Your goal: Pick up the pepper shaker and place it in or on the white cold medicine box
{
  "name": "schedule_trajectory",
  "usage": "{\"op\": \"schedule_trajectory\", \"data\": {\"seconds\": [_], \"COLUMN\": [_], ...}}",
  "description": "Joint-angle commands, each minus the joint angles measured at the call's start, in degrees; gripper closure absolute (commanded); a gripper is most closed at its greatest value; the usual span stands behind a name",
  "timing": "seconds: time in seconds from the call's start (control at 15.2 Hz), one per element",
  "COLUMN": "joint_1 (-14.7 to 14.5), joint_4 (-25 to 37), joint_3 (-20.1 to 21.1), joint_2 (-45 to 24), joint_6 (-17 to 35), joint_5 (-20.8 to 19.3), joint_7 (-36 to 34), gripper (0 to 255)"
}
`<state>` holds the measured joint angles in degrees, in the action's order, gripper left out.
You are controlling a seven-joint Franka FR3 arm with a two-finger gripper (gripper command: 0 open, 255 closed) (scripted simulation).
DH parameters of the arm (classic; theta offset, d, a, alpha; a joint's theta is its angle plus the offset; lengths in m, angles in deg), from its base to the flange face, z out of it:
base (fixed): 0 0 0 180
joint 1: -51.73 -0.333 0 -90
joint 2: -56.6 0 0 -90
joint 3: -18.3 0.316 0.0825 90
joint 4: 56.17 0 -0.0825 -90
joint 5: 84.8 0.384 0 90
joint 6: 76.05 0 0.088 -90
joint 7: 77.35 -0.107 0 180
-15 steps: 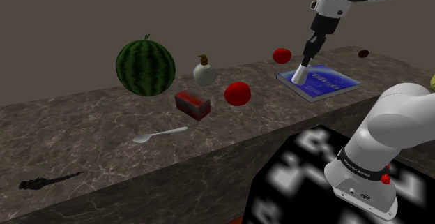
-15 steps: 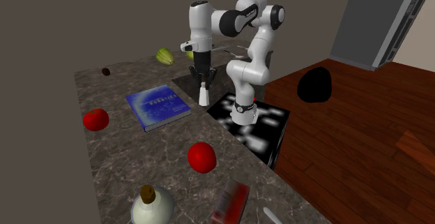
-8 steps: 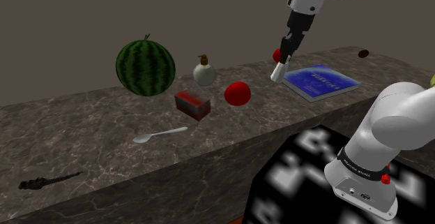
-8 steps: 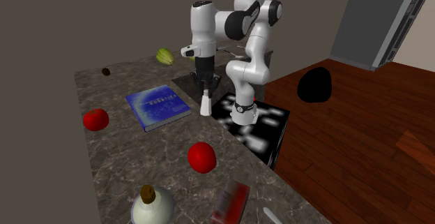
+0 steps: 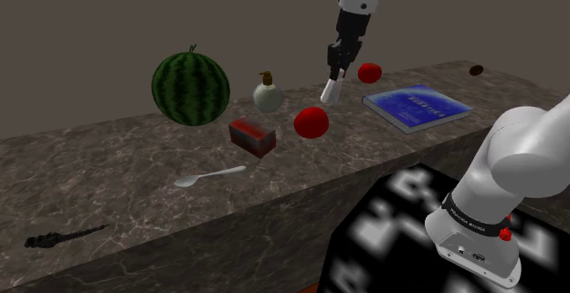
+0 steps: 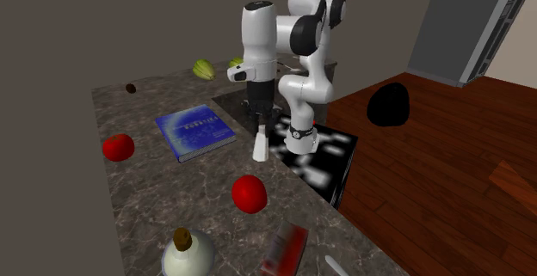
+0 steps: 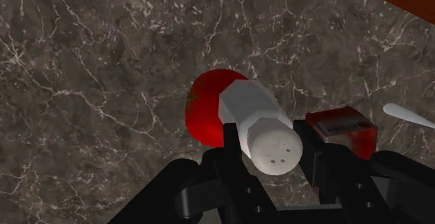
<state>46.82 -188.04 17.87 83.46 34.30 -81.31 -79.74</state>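
Note:
The pepper shaker [image 5: 331, 88] is a small white bottle with a perforated cap. My gripper [image 5: 334, 74] is shut on it and holds it in the air above the marble counter [image 5: 137, 168]. In the wrist view the shaker [image 7: 261, 128] sits clasped between the black fingers [image 7: 219, 161], cap toward the camera, over a red tomato [image 7: 203, 111]. The medicine box [image 5: 251, 136] is drawn red and lies on the counter beyond the tomato [image 5: 311, 122], toward the shoulder view's left. In the second exterior view the shaker [image 6: 259, 145] hangs near the counter's edge, well apart from the box [image 6: 287, 248].
A watermelon [image 5: 190, 88] and a round pale bottle [image 5: 267, 93] stand behind the box. A blue book [image 5: 417, 107] and a second tomato [image 5: 369, 72] lie to the shoulder view's right. A white spoon [image 5: 210, 176] and a dark object [image 5: 64, 237] lie further left.
The arm has carried the shaker from above the blue book toward the shoulder view's left, to a spot over the nearer tomato. The fingers stayed shut on it.

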Motion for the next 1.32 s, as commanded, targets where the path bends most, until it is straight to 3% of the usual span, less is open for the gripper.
{"op": "schedule_trajectory", "data": {"seconds": [0.0, 0.59, 1.19, 1.25], "joint_1": [-0.7, -3.3, -6.9, -6.9], "joint_4": [3.6, 22.2, 47.3, 46.5], "joint_3": [1.3, 6.4, 9.4, 9.4], "joint_2": [-3.7, -20.9, -39.9, -39.9], "joint_6": [0.3, -0.8, -6.7, -5.9], "joint_5": [0.4, -0.1, -3.6, -3.6], "joint_7": [-1.7, -9.7, -17.1, -17.1], "gripper": [255, 255, 255, 255]}}
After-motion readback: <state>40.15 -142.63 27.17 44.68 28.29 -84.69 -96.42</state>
